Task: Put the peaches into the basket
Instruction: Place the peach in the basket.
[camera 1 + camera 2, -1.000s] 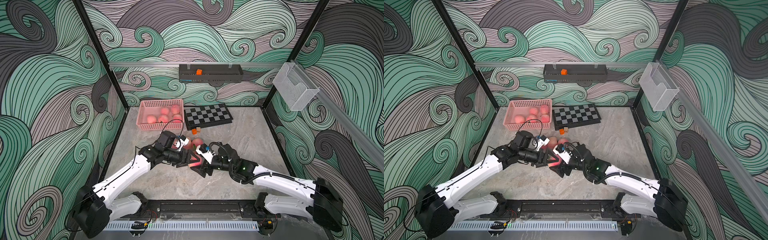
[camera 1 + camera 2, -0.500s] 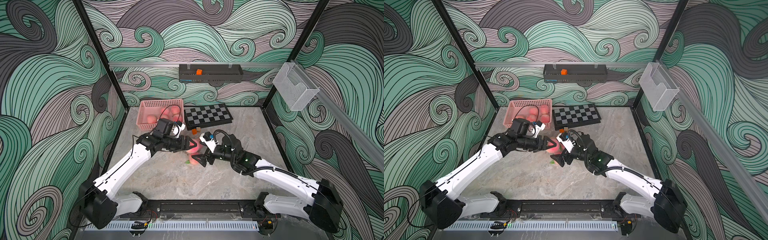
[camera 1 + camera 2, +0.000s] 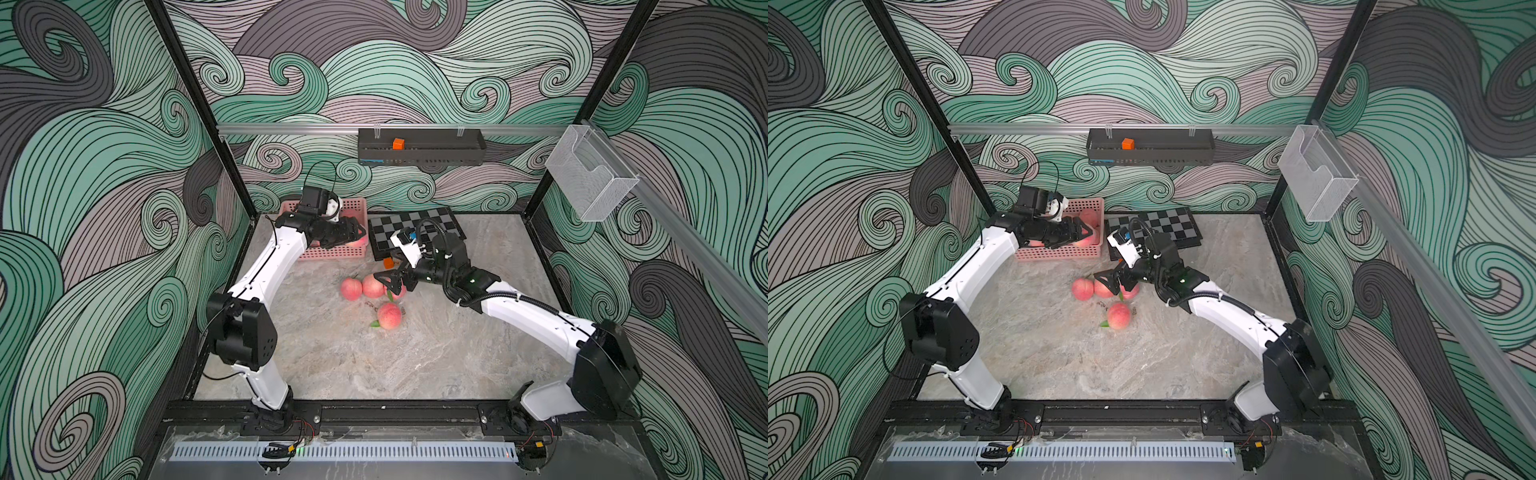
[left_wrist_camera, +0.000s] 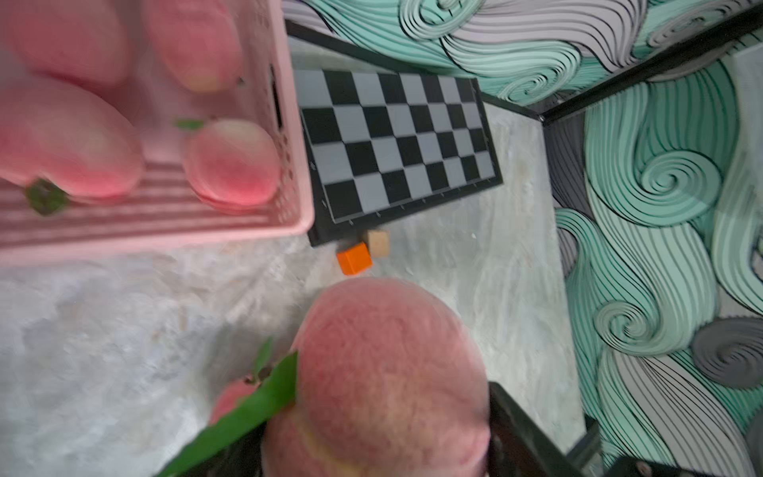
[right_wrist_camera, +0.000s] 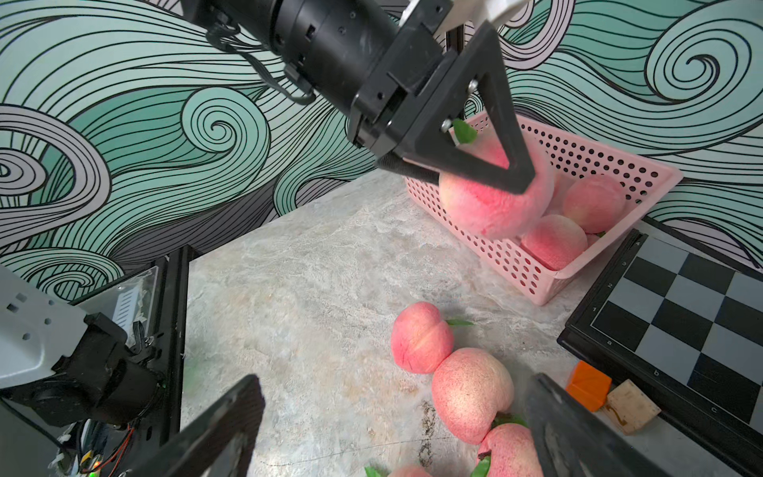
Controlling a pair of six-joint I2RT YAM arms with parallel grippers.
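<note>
Task partly done. The basket (image 3: 355, 204), at 11 o'clock on the table (image 3: 332, 365), holds at least four peaches (image 4: 231, 165). The left gripper (image 3: 356, 233) is clamped on a further peach (image 5: 487, 210), raised over the basket's 4 o'clock corner, not yet released. Four loose peaches (image 3: 389, 316) lie near table centre; the right gripper (image 3: 388, 283) hangs over them, jaws wide, empty

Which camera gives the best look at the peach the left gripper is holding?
The right wrist view: the held peach shows nearly whole, pinched in the left gripper at the basket. The left wrist view shows it close, blurred and cropped. In both top views the gripper hides most of it.
</note>
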